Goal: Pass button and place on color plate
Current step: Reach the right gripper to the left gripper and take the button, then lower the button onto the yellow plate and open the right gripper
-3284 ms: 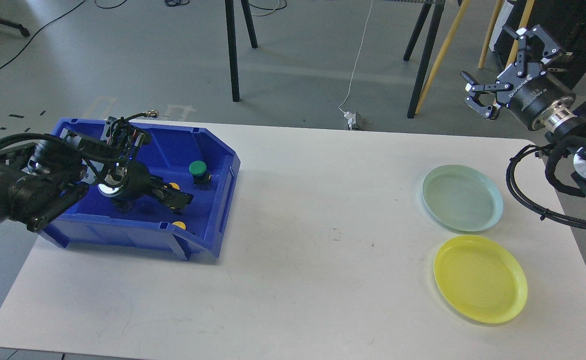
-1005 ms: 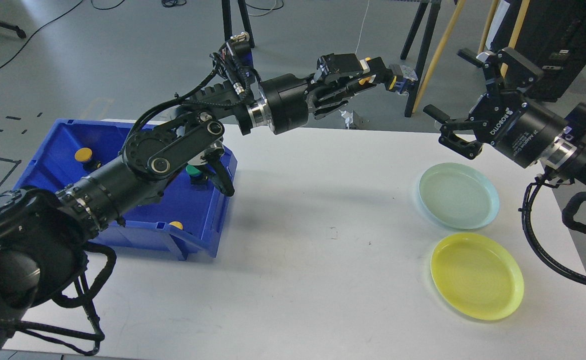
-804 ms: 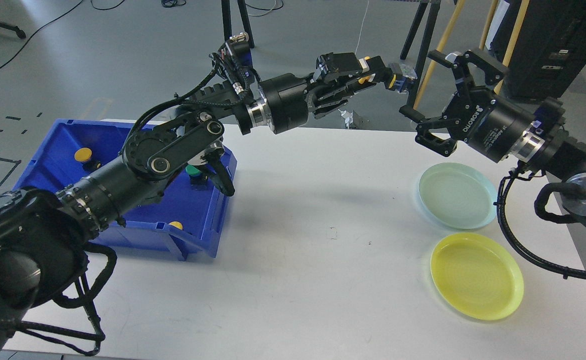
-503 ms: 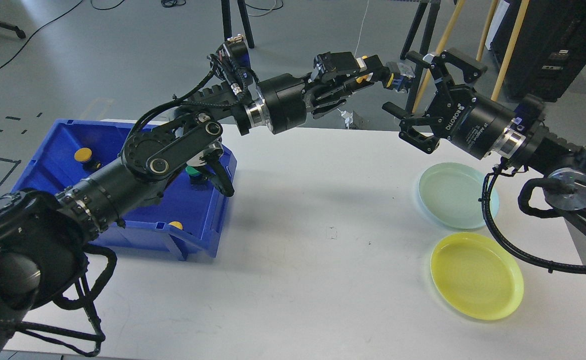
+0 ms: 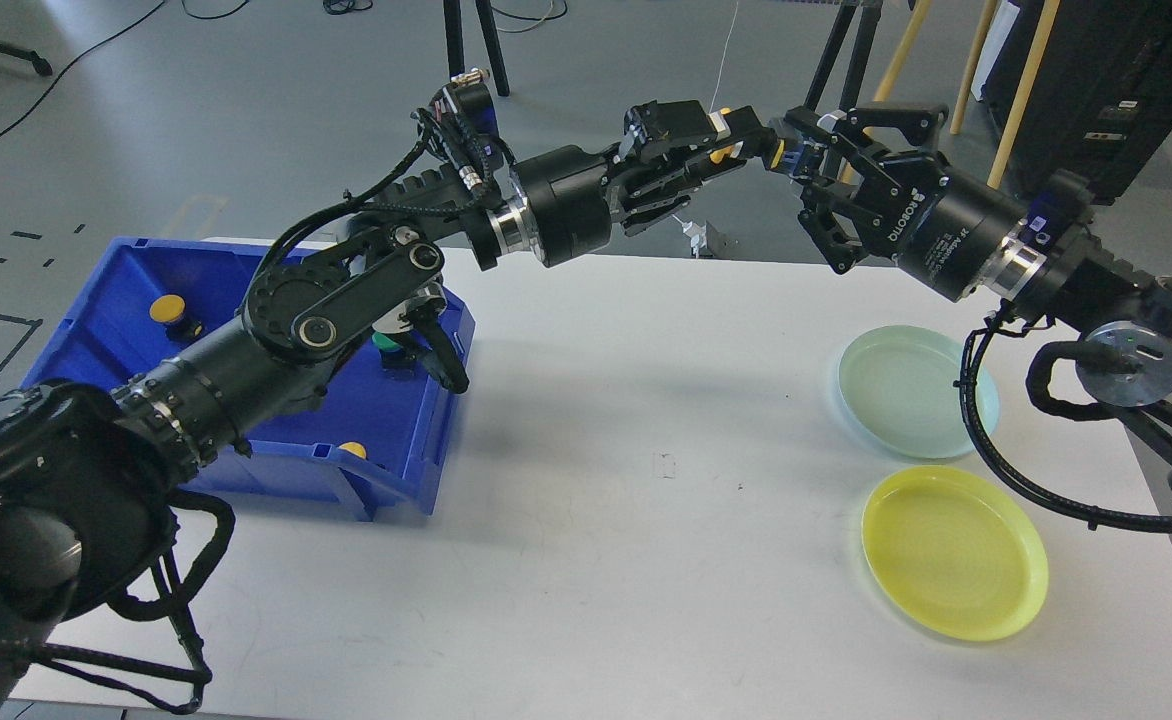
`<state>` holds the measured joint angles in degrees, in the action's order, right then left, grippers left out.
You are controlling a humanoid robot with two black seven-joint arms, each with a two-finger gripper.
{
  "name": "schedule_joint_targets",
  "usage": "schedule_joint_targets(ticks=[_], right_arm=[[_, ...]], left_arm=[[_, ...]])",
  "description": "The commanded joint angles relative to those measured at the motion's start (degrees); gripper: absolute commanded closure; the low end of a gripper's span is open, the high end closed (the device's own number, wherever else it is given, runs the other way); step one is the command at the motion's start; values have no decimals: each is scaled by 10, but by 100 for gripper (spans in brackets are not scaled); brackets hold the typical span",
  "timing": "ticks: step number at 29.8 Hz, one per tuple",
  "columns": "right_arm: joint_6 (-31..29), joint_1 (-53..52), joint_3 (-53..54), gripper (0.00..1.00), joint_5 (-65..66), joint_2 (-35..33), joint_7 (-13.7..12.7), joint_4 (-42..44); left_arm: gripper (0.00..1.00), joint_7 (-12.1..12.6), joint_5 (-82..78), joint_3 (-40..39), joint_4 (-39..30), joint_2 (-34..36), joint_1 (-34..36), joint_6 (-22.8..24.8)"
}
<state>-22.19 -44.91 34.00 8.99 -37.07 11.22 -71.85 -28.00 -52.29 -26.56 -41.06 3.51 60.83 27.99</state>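
My left gripper is stretched out high above the table's far edge and is shut on a yellow button, whose grey-blue body points right. My right gripper faces it from the right. Its fingers are closed at the button's body end, and I cannot see them touching it. A pale green plate and a yellow plate lie on the white table at the right, below my right arm.
A blue bin stands at the left of the table, under my left arm. It holds a green button and yellow buttons. Tripod legs and yellow poles stand behind the table.
My left arm lifted the yellow button out of the bin and held it high at centre. My right gripper moved left and its fingers closed at the button's end.
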Motion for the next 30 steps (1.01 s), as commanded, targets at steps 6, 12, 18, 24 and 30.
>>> schedule_joint_targets(ticks=[6, 12, 18, 24, 30], right_arm=[[21, 2, 6, 100, -5, -5, -1, 0], [29, 23, 22, 100, -11, -19, -1, -3], [137, 207, 92, 100, -123, -84, -8, -83], [232, 436, 92, 100, -273, -173, -9, -203], [229, 526, 91, 90, -297, -150, -9, -194]], left_arm=[[28, 0, 43, -3, 1, -1, -5, 0], [2, 0, 104, -2, 16, 11, -6, 0], [2, 0, 114, -14, 3, 84, -9, 0], [2, 0, 148, -23, -20, 194, -8, 0], [2, 0, 124, -12, -52, 274, -5, 0]])
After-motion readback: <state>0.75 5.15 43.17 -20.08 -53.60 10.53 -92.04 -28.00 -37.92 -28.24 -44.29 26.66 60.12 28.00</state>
